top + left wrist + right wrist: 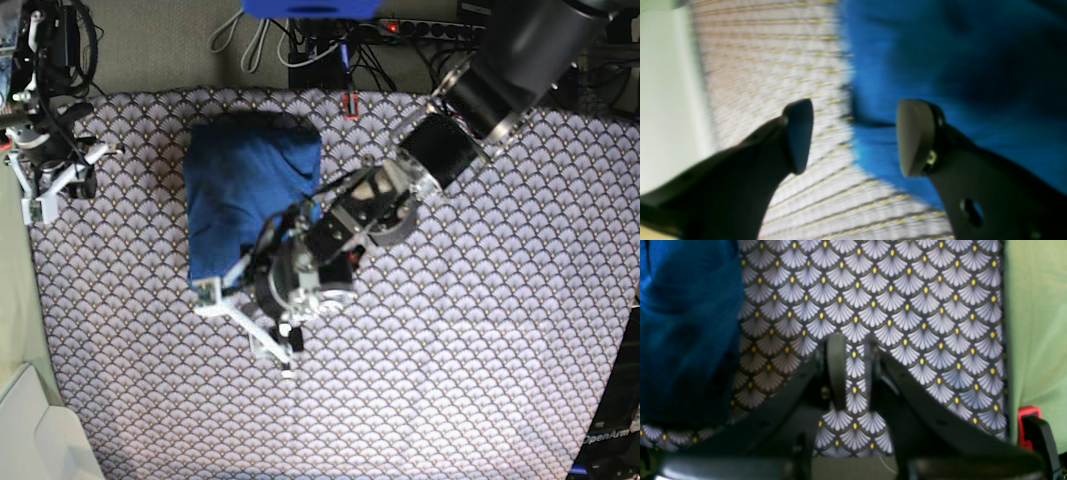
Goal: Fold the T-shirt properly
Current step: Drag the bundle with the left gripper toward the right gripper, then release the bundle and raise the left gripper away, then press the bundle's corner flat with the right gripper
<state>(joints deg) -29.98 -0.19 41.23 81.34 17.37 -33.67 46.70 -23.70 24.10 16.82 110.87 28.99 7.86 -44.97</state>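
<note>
Left hand (245,300) stood at the lower edge of the shirt (250,195), its fingers spread apart with nothing between them; in the left wrist view one pad (800,135) sat over patterned cloth (773,60) and the other over blue fabric, the shirt's border running up the gap. The shirt lay as a folded bundle in the upper left middle of the base view, on the scallop-patterned cloth that covered the desk, its long axis running top to bottom of that frame. From the left hand it lay upward and a little leftward, just beside the fingertips. The right hand (45,165) sat well apart at the far left edge of the frame, fingers drawn near together but empty, only cloth showing through the narrow gap. By my judgement the left arm was much the nearer for any further fold.
</note>
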